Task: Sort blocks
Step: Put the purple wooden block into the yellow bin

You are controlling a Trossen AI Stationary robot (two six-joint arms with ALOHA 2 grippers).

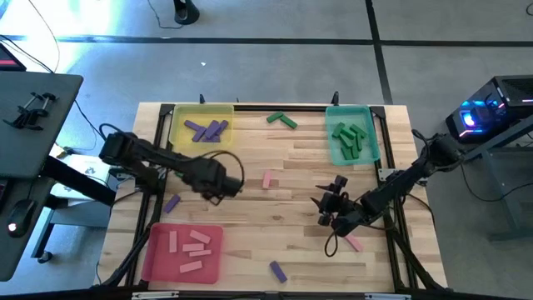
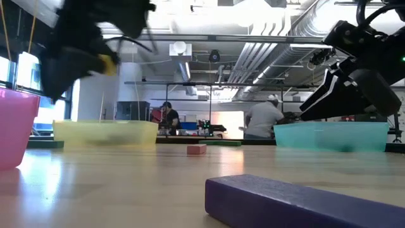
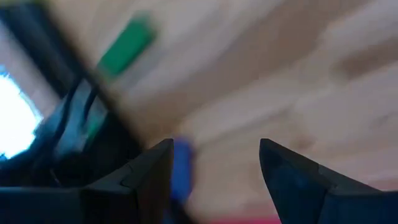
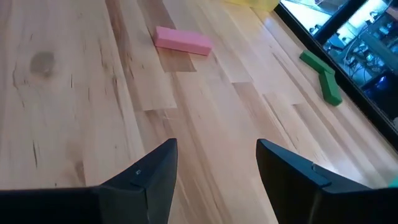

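Left gripper (image 1: 218, 193) wide, empty, left of table (image 1: 250, 242) centre; right gripper (image 1: 326, 208) wide, empty, near pink block (image 1: 268, 179).

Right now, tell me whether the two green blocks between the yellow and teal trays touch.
Touching. The right wrist view shows the two green blocks meeting end to end in an angle, no gap.

Overhead, table-level, two wrist views

light: bright, even | glare: window beside left fingers (image 3: 155, 171) (blown white) | blur: left wrist view smeared | focus: purple block (image 2: 297, 202) soft, desk (image 2: 126, 183) reflective
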